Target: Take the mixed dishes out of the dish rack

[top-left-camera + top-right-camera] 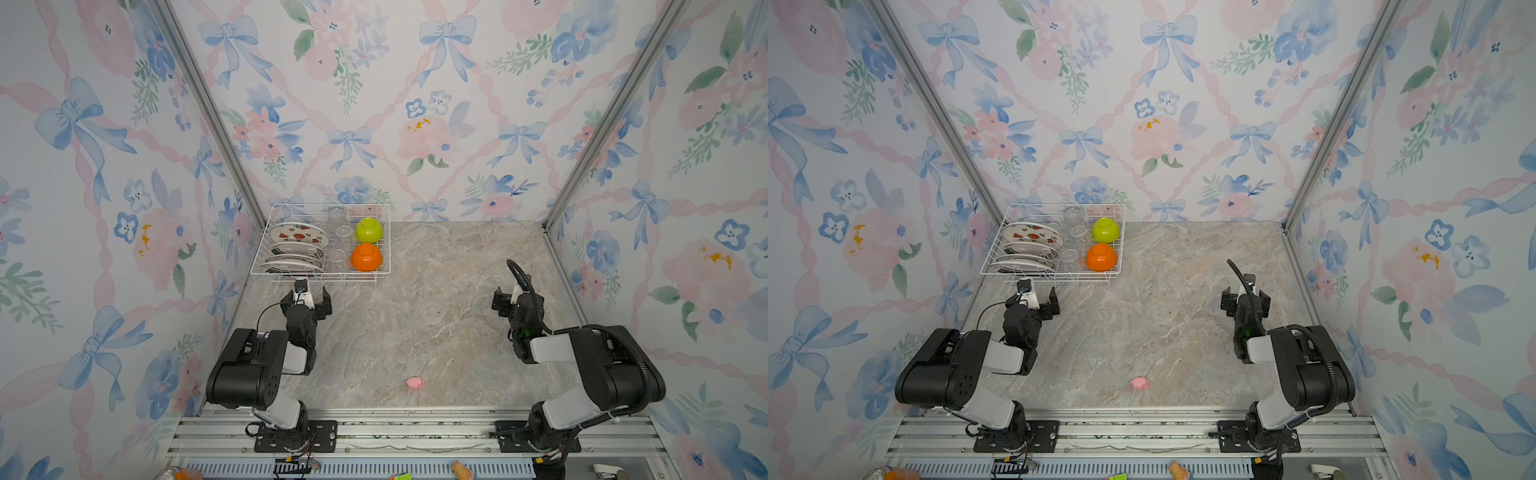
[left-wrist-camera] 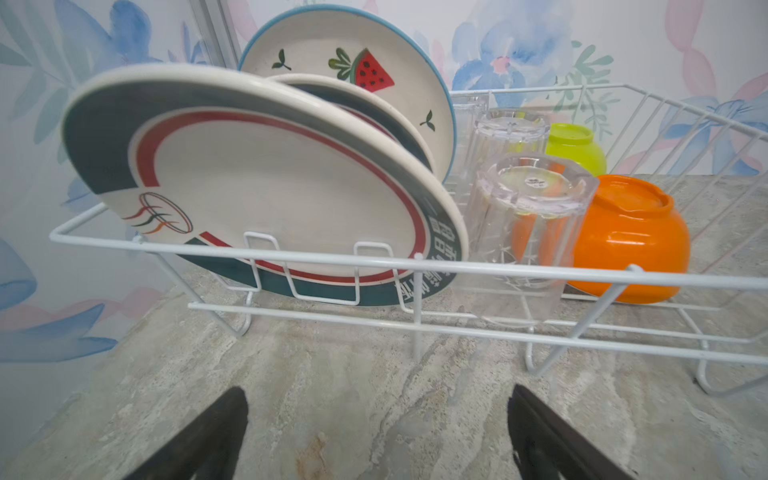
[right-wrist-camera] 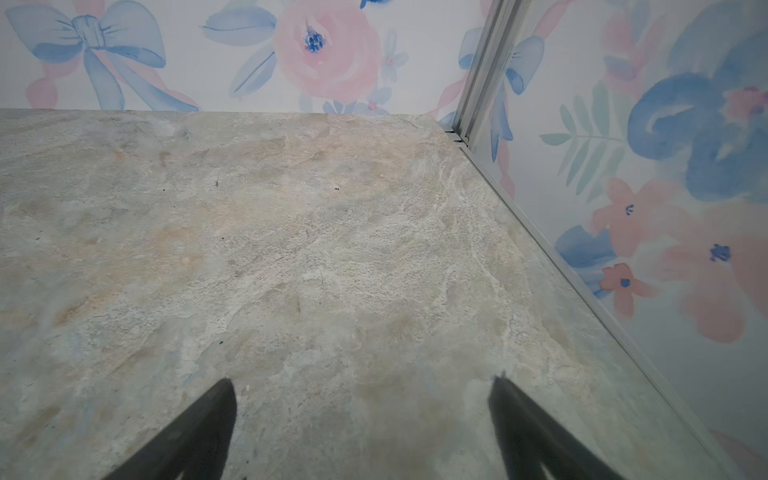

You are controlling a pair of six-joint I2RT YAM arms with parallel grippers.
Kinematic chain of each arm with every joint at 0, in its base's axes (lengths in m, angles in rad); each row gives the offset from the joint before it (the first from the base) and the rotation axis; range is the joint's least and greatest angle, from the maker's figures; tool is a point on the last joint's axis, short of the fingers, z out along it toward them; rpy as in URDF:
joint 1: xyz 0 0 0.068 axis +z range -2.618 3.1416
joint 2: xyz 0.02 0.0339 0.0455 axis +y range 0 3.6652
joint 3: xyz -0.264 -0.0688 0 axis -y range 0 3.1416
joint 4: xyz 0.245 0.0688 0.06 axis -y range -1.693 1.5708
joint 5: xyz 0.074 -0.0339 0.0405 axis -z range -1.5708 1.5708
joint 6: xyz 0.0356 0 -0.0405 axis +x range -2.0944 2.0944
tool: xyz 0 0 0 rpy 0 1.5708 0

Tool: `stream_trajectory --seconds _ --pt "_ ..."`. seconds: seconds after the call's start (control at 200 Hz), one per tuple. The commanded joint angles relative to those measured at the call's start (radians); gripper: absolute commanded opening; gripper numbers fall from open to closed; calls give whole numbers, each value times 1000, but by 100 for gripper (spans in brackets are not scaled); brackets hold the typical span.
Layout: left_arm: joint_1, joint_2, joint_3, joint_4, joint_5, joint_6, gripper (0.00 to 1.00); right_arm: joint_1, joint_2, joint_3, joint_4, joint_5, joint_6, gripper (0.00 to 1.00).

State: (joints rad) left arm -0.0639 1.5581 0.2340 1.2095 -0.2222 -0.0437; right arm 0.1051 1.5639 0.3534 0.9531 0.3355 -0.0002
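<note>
The white wire dish rack stands in the back left corner of the table. Plates lean upright in its left part. Upturned clear glasses fill the middle row. On the right lie a lime-green bowl and an orange bowl, both upside down. My left gripper hovers open just in front of the rack, empty. My right gripper is open over bare table at the right.
A tiny pink toy lies near the front middle of the marble tabletop. Floral walls close in the back and both sides, with metal posts in the back corners. Both arm bases sit on a metal rail along the front.
</note>
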Motion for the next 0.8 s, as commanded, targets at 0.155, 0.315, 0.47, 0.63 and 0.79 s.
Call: stream_trajectory --seconds 0.155,0.315,0.47,0.63,0.79 --pt "-3 5 4 1 18 19 98 -5 -8 19 4 -9 16 97" --pt "-4 4 5 1 18 19 98 -5 -8 19 4 -9 15 97" --pt "-3 5 4 0 18 19 98 -9 -8 22 -2 -16 17 97" --pt "-2 5 3 0 18 19 98 -18 -10 22 -7 -34 22 97" --pt "-1 5 4 1 21 19 98 -18 -10 24 -9 -33 21 97"
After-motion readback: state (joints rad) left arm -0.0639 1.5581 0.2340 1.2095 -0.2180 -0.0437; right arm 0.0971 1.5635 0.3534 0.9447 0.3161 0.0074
